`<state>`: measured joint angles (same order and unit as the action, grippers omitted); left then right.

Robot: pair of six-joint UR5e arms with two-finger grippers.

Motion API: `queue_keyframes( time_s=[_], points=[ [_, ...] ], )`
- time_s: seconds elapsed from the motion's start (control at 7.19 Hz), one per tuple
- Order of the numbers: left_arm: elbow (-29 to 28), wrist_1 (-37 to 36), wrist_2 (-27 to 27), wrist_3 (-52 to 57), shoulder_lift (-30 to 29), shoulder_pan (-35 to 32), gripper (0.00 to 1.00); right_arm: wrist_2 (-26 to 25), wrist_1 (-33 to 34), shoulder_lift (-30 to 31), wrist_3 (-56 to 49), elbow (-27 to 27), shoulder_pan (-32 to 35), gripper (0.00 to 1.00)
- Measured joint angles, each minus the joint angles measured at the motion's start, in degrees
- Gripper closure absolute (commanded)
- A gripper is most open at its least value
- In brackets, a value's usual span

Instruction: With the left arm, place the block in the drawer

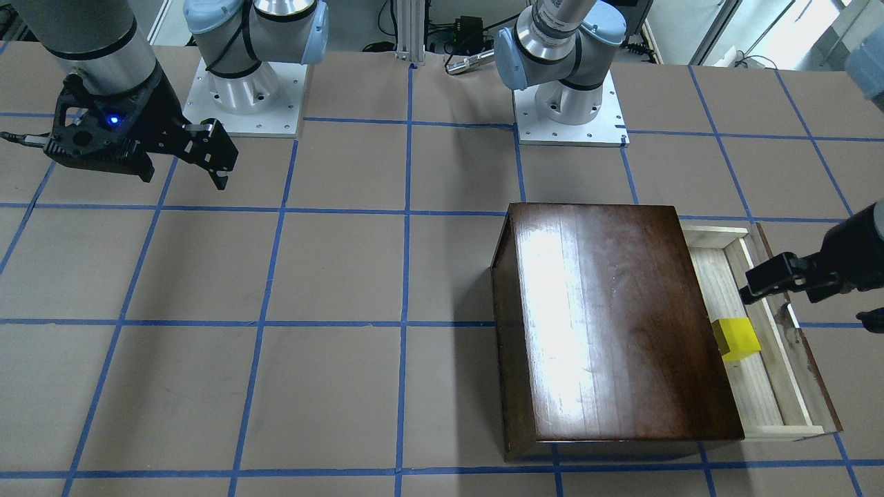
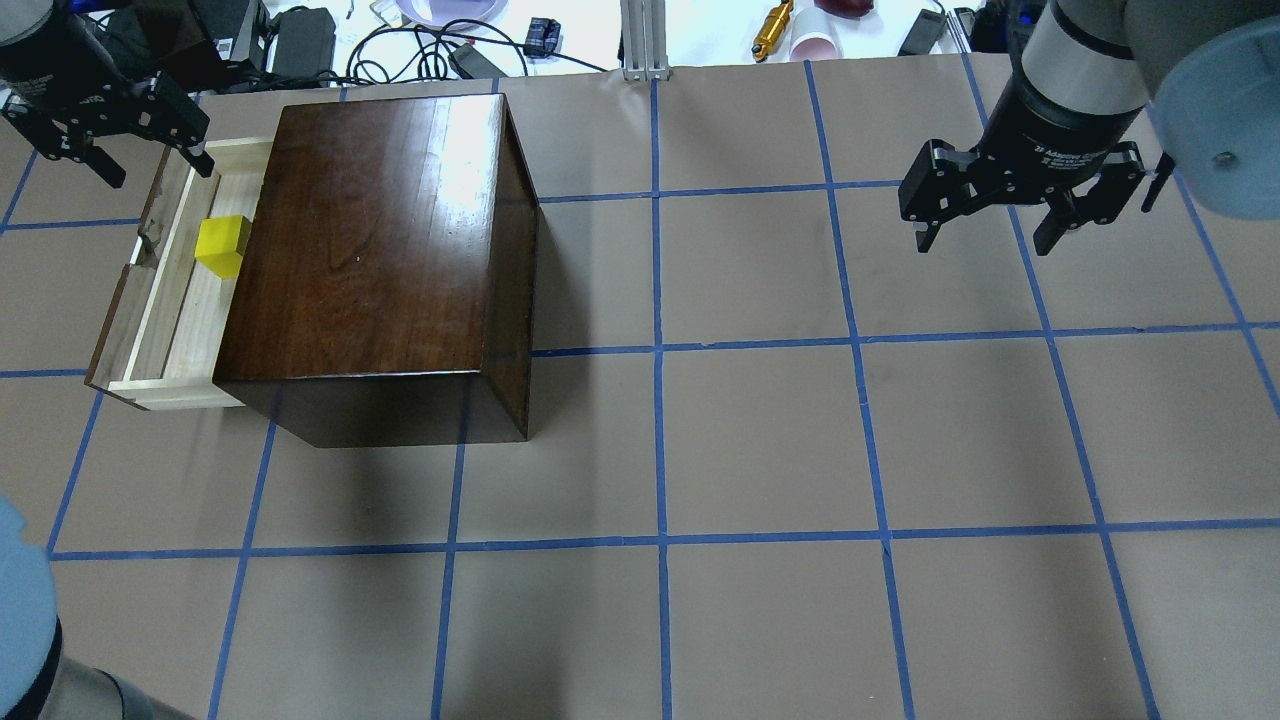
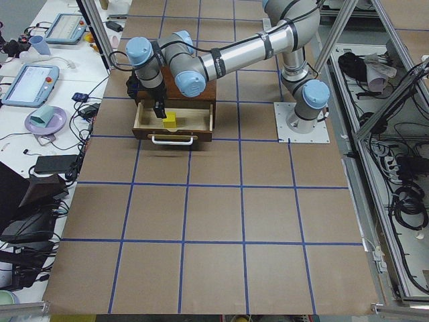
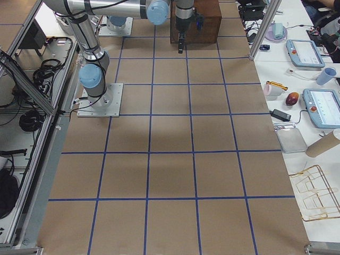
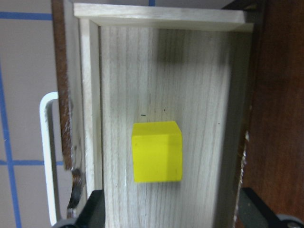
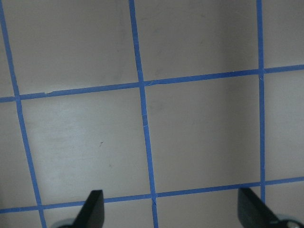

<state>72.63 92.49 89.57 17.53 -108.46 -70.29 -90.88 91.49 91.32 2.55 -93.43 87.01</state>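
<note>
The yellow block (image 1: 737,339) lies on the pale floor of the drawer (image 1: 753,397), with a clear gap between it and the dark cabinet (image 1: 608,317). The drawer is pulled out. In the overhead view the block (image 2: 222,246) sits in the drawer's (image 2: 165,320) far half. My left gripper (image 2: 155,170) hangs open and empty above the drawer's far end, apart from the block. The left wrist view shows the block (image 5: 156,152) on the drawer floor (image 5: 190,85), ahead of my spread fingers (image 5: 92,211). My right gripper (image 2: 985,240) is open and empty over bare table, far from the cabinet.
The drawer's metal pull (image 5: 45,142) sticks out from its dark front panel. The two arm bases (image 1: 570,114) stand on white plates at the robot's side. Cables and small items (image 2: 420,40) lie on the bench beyond the table's far edge.
</note>
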Motion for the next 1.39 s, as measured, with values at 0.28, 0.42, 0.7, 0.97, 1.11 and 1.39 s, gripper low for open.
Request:
queue_keyframes(
  time_s=[0.28,0.42,0.7,0.97,1.11,1.39],
  points=[
    [0.27,2.17,0.12,-4.65,2.58,-4.50,0.00,0.00,0.00,0.00,0.00,-0.05,0.00,0.00],
    [0.47,2.41,-0.15,-7.68,2.85,-6.79,0.00,0.02,0.00,0.00,0.00,-0.06,-0.01,0.00],
    [0.78,2.51,-0.29,-11.52,3.23,-10.00,0.00,0.04,0.00,0.00,0.00,-0.01,-0.06,0.00],
    [1.04,2.57,-0.28,-12.10,3.35,-10.89,0.00,0.02,0.00,0.00,0.00,0.00,-0.01,0.00],
    [1.57,2.59,-0.34,-12.14,3.56,-11.26,0.00,0.01,0.00,0.00,0.00,0.00,-0.01,0.00],
    [3.89,2.59,-0.48,-12.11,5.15,-12.45,0.00,0.00,0.00,0.00,0.00,-0.01,0.00,0.00]
  ],
)
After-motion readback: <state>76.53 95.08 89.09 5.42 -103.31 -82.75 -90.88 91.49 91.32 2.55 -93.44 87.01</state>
